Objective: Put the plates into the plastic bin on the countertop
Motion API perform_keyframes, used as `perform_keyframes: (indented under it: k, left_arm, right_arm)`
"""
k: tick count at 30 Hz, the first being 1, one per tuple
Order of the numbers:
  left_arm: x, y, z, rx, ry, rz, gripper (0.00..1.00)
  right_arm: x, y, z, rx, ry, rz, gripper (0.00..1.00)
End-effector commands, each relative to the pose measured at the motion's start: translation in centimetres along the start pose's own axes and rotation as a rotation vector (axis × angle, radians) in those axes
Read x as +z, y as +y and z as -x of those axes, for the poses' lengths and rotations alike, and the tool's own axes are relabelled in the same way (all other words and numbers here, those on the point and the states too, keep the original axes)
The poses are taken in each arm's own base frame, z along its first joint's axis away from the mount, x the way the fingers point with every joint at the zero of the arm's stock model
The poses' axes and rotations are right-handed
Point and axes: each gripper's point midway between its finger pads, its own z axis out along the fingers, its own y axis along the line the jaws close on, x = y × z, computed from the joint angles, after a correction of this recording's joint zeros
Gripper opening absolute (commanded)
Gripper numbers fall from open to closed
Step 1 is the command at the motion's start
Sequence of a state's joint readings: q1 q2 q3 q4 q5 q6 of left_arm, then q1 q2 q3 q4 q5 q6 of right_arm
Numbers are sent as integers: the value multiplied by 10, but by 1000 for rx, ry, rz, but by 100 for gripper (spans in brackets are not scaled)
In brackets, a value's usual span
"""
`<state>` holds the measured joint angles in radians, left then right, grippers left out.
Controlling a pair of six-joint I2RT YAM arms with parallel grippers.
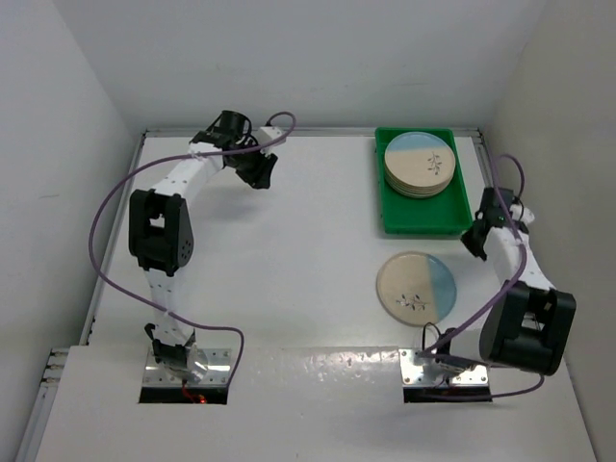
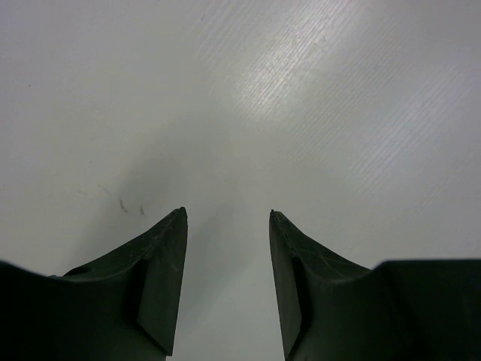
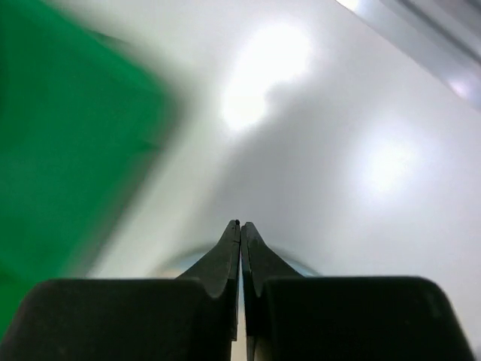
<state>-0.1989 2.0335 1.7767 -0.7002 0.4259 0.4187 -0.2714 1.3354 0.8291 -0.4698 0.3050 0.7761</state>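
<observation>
A stack of cream plates (image 1: 420, 164), blue segment on top, sits in the far end of the green plastic bin (image 1: 423, 219). One more plate (image 1: 416, 287), cream and blue with a dark sprig, lies flat on the white countertop (image 1: 289, 269) just in front of the bin. My right gripper (image 1: 478, 238) hovers right of the bin's near corner, its jaws pressed together with nothing between them (image 3: 240, 224). The bin (image 3: 60, 135) appears blurred at the left of the right wrist view, and a blurred plate rim (image 3: 171, 263) shows behind the fingers. My left gripper (image 1: 260, 173) (image 2: 228, 213) stands open over bare countertop left of centre.
A thin raised rim (image 1: 308, 131) edges the countertop, with white walls close behind and on both sides. Purple cables loop off both arms. The near end of the bin holds no plate.
</observation>
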Motion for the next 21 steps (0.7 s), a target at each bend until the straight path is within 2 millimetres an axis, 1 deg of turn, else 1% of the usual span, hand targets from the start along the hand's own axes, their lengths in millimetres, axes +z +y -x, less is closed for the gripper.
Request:
perform_keyframes:
  k: [1,2,3,4,5,6,7,8,10,11,14,15,16,19,20,21]
  left_arm:
    - [-22,-5,27,60,-79,15,50]
    - [-21,-6,24,56,-72,11,50]
    - [-21,-6,24,56,-72,11,50]
    - [-21,-6,24,56,-72,11,50]
    - [-19,-9,21,52,-69,-1,50]
    - [-22,-9,24,56,-76,3,50]
    - [-20,-10,19,51,-66,-3,50]
    - [-20,-11,19,51,-66,-3,50]
    - [-22,-12,19,51,-66,-3,50]
    - [-22,-10,18,51,-62,5,50]
    - [-22,-9,17,50,-58,14,50]
    - [-22,-9,17,50,-58,14,50]
    - [-22,-9,17,50,-58,14,50]
    - [-22,-9,17,50,-58,14,50]
    - [-23,-8,16,50,-53,22,50]
    - [-23,-8,16,50,-53,22,50]
  right_arm:
    - [17,-58,-45,82,113,-199,0]
    - [24,-71,-60,127,164,-239,0]
    - [26,-73,-65,132,188,-248,0]
    - [27,-70,-71,143,222,-236,0]
    - [32,-75,-76,135,243,-265,0]
    - [36,-77,-80,125,259,-287,0]
    - [37,-79,-84,120,273,-297,0]
    - [41,-82,-92,115,309,-318,0]
    - [41,-75,-104,115,358,-287,0]
    - [37,-69,-123,98,423,-248,0]
    - [28,-50,-145,39,468,-169,0]
    - [24,-50,-152,18,486,-170,0]
    - [15,-39,-169,-60,507,-141,0]
    - [-5,-27,-198,-186,571,-92,0]
    - [-18,-19,-214,-244,621,-56,0]
    - [-23,-15,-220,-276,639,-30,0]
